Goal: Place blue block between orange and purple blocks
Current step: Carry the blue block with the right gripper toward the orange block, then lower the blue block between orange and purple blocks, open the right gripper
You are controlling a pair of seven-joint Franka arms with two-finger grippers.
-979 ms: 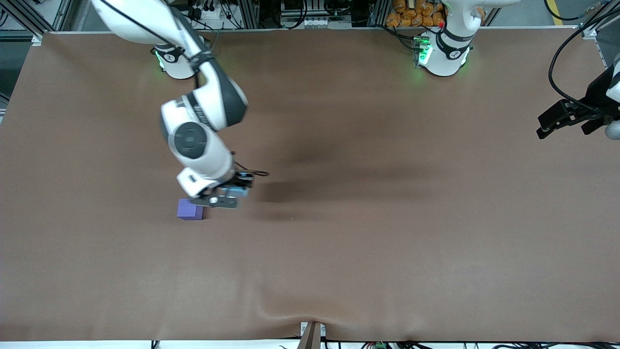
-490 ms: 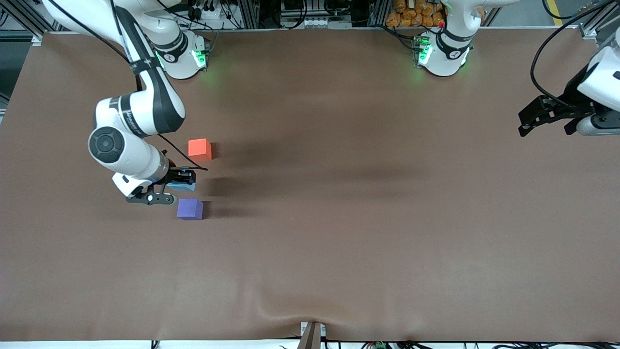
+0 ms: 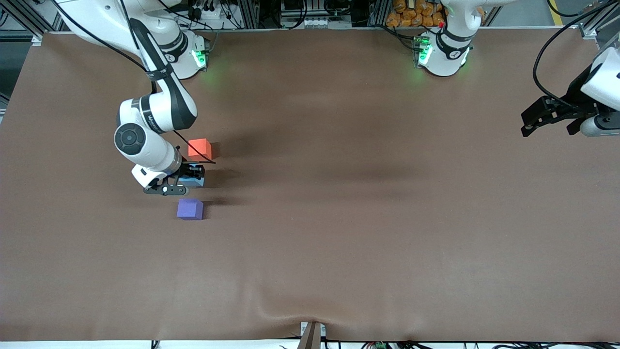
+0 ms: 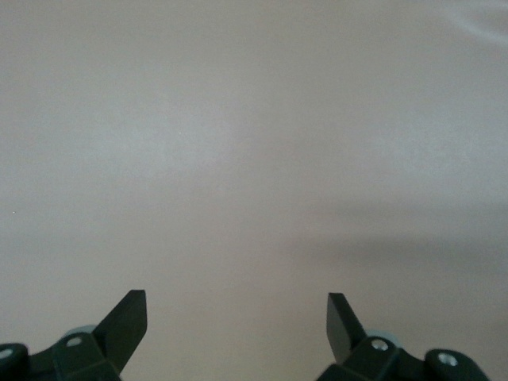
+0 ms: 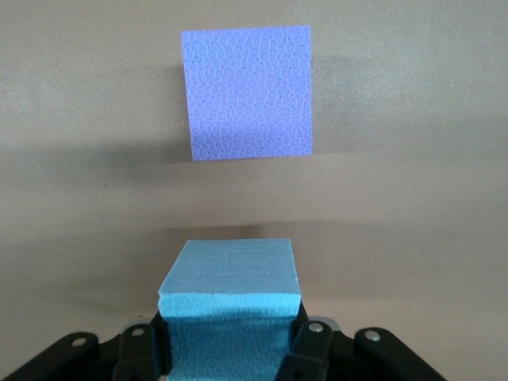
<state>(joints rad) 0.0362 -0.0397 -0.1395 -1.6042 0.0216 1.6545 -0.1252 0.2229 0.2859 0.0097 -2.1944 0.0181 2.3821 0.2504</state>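
In the front view, the right claw (image 3: pixel 186 182) is seen low over the strip of table (image 3: pixel 368 228) between the orange block (image 3: pixel 199 148) and the purple block (image 3: pixel 190 209), whereas half a second ago it hung a little more toward the right arm's end of the table, beside that gap rather than in it, and a second ago the orange block was hidden under the arm. The blue block (image 3: pixel 194 181) is clamped between the claw's closed fingers and has been carried with it, so that it is now lined up with its two neighbours, nearer to the front camera than the orange one and farther than the purple one. Whether it already rests on the table cannot be told from this view. The left claw (image 3: pixel 550 116) is parked over the left arm's end of the table, waiting, hardly shifted over the last second. In the left wrist view, the left claw (image 4: pixel 236 325) is shown spread wide with nothing in it, only bare table (image 4: pixel 254 143) beneath. In the right wrist view, the blue block (image 5: pixel 230 305) is shown pinched tight by the right claw (image 5: pixel 230 349), with the purple block (image 5: pixel 248 93) near it and apart from it. The carry is judged nearly done; lowering and release are what appear to remain.
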